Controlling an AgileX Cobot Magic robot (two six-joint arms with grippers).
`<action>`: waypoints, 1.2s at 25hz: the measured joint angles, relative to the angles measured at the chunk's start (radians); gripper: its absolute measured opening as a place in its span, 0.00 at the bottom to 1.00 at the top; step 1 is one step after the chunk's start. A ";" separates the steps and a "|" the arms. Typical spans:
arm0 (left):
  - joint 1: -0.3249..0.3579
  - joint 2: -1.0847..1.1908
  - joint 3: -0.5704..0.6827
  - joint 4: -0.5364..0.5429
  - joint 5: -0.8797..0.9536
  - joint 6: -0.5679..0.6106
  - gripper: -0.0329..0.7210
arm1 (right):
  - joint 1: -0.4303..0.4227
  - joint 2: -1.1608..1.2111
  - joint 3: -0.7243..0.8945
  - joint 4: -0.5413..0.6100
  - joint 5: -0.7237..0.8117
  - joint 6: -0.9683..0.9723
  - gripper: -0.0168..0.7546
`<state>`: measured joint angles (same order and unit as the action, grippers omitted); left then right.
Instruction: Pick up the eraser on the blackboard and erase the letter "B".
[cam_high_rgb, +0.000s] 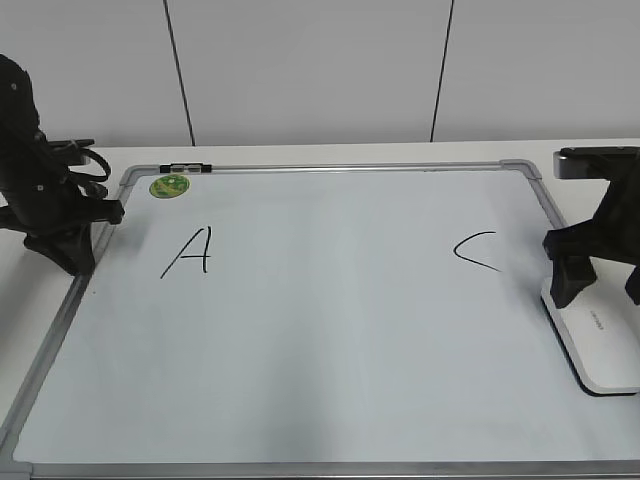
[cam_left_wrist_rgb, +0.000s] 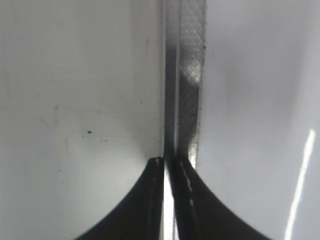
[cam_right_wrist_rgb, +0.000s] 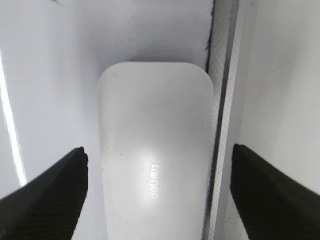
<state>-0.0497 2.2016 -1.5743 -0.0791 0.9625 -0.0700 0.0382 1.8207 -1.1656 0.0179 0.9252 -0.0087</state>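
Observation:
The blackboard (cam_high_rgb: 320, 340) is a white board with a silver frame. The letter "B" does not show on it; the stretch between the "A" (cam_high_rgb: 190, 250) and the "C" (cam_high_rgb: 478, 252) is bare. The white eraser (cam_high_rgb: 600, 345) lies on the board's right edge, and in the right wrist view (cam_right_wrist_rgb: 150, 100) it lies against the frame rail (cam_right_wrist_rgb: 222, 100). My right gripper (cam_high_rgb: 600, 292) is open just above the eraser's far end, one finger on each side (cam_right_wrist_rgb: 159, 152), not touching it. My left gripper (cam_high_rgb: 80, 255) is shut and empty over the left frame rail (cam_left_wrist_rgb: 167, 161).
A round green sticker (cam_high_rgb: 170, 186) sits at the board's far left corner. A small black object (cam_high_rgb: 186, 167) lies on the top frame rail. The white table (cam_high_rgb: 30, 320) shows left of the board, and a white panelled wall (cam_high_rgb: 320, 70) stands behind.

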 joint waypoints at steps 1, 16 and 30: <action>0.000 0.000 0.000 0.005 0.000 0.000 0.18 | 0.000 -0.008 0.000 -0.002 0.000 0.000 0.89; 0.000 -0.150 0.006 0.049 0.108 0.000 0.70 | 0.000 -0.091 -0.085 -0.018 0.102 0.009 0.80; -0.019 -0.337 0.097 0.045 0.171 0.000 0.70 | 0.000 -0.299 0.060 0.029 0.152 -0.004 0.73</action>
<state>-0.0683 1.8646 -1.4772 -0.0345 1.1339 -0.0700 0.0382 1.5217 -1.1056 0.0470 1.0773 -0.0122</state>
